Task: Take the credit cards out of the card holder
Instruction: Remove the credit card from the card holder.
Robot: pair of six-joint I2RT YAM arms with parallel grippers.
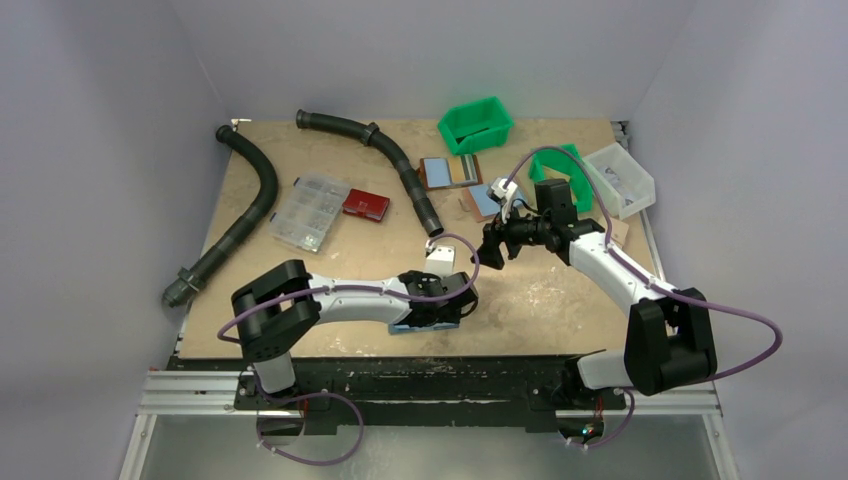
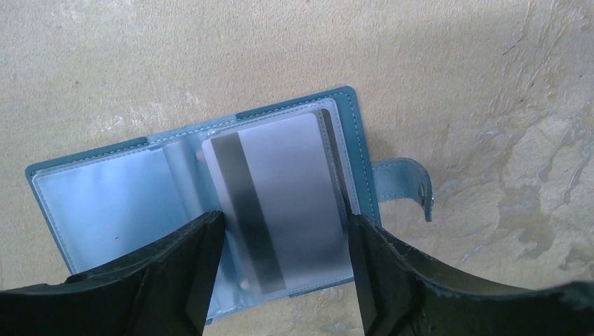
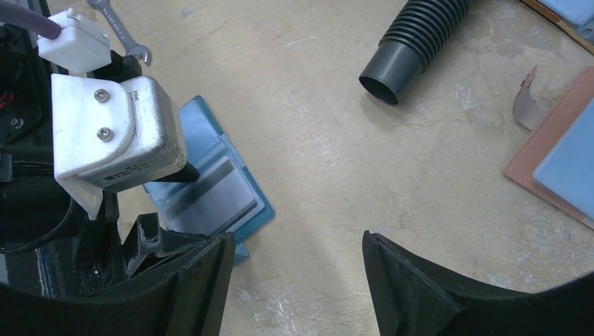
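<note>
Top view: soft, even light; faint shadows under the arms (image 1: pixel 350 295); table (image 1: pixel 560 290) slightly washed out. Left wrist view: card (image 2: pixel 280 196) blurred, with a pale sheen; fingers (image 2: pixel 140 287) at 5 and 7 o'clock nearly black. Right wrist view: sharper; soft-edged shadows on the table.

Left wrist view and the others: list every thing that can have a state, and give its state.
card holder: open, lying flat.
snap tab: unfastened.
card: in the card holder, stripe side up.
left gripper: open, straddling the card.
right gripper: open, empty.
brown holder: open, blue lining up.
</note>
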